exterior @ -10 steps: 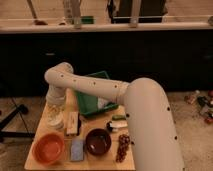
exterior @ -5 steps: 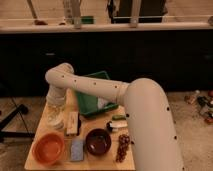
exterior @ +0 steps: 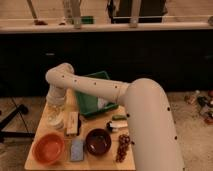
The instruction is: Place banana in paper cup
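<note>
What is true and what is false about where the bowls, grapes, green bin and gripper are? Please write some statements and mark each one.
1. The orange bowl stands at the front left corner of the table. True.
2. The grapes lie left of the orange bowl. False: they lie at the front right, beside the brown bowl.
3. The gripper hangs over the table's left part, behind the orange bowl. True.
4. The green bin sits at the table's front edge. False: it sits at the back.
5. A blue sponge lies between the two bowls. True.
</note>
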{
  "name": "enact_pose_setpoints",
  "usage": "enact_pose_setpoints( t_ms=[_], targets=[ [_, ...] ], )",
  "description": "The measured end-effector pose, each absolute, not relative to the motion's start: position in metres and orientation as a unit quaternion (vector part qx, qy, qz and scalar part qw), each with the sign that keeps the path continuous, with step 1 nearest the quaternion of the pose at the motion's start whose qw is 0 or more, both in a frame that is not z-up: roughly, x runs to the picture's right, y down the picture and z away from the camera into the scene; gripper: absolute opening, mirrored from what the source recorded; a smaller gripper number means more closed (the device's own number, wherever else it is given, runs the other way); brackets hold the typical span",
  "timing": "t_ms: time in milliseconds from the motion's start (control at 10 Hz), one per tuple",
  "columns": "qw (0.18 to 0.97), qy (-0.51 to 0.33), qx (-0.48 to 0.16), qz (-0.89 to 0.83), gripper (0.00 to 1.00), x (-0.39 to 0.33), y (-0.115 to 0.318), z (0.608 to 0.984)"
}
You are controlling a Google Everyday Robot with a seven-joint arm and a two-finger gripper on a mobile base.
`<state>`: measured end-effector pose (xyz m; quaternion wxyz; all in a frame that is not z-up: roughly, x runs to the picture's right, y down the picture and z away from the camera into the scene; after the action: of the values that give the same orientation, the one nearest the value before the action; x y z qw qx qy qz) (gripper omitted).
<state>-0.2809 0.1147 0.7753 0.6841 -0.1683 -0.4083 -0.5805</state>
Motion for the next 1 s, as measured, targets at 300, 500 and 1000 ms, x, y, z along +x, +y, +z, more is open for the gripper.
enact_pose_setpoints(
  t_ms=[300, 500, 1000],
  targets=[
    [0.678, -0.421, -0.169, -0.578, 0.03, -0.283, 0.111, 0.769],
    [0.675, -0.435, -0.174, -0.57, 0.03, -0.282, 0.109, 0.761],
    [0.67, -0.47, -0.198, -0.539, 0.03, -0.279, 0.107, 0.739]
  ],
)
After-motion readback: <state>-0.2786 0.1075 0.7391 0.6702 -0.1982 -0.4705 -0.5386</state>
